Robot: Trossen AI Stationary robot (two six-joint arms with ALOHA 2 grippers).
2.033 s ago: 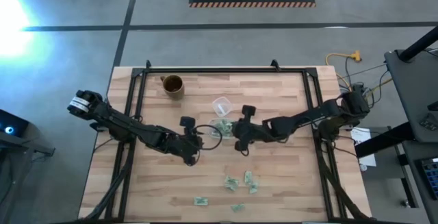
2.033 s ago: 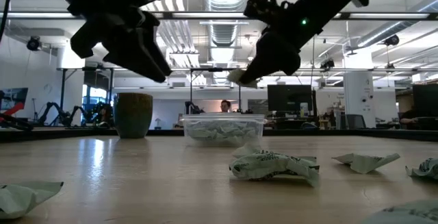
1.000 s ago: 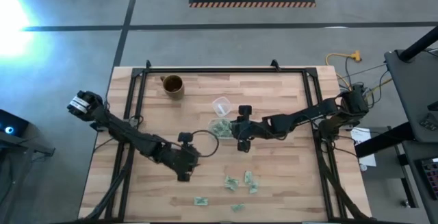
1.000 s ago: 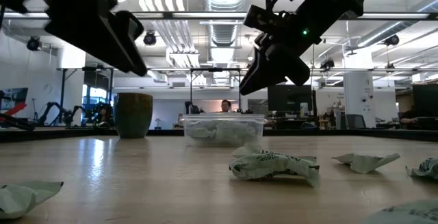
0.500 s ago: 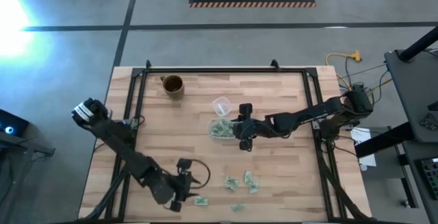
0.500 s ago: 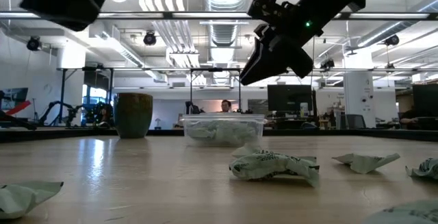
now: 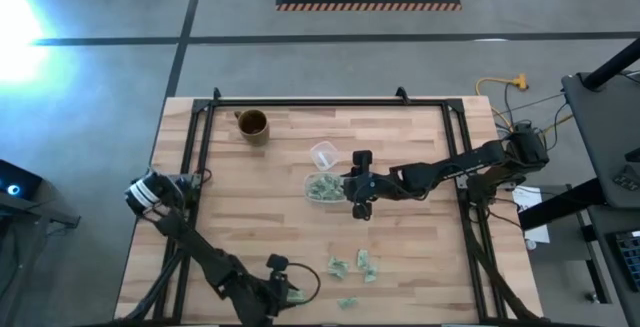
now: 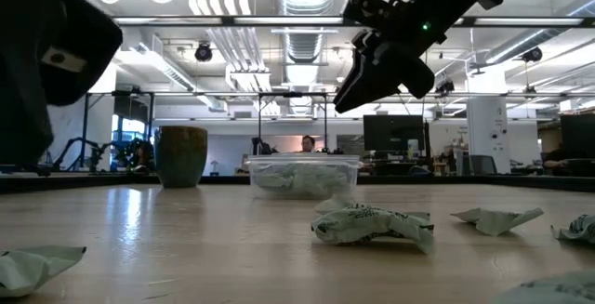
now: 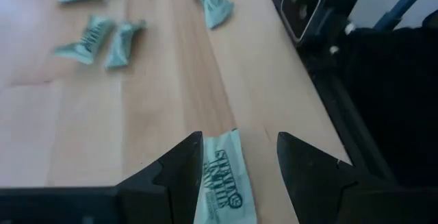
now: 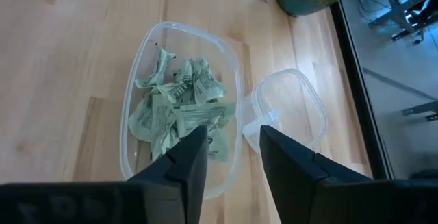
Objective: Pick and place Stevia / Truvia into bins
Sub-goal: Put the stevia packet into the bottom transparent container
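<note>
Meanwhile, the left gripper (image 9: 233, 157) is reaching low at the frame's bottom edge, fingers wide astride a Stevia packet (image 9: 223, 183), while the right gripper (image 10: 231, 148) is hovering part-open, empty, over the packet-filled bin (image 10: 137, 90) at center.

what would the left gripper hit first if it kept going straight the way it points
Most likely the Stevia packet lying flat on the table between the open fingers of the left gripper. How far above it the gripper is remains unclear.
</note>
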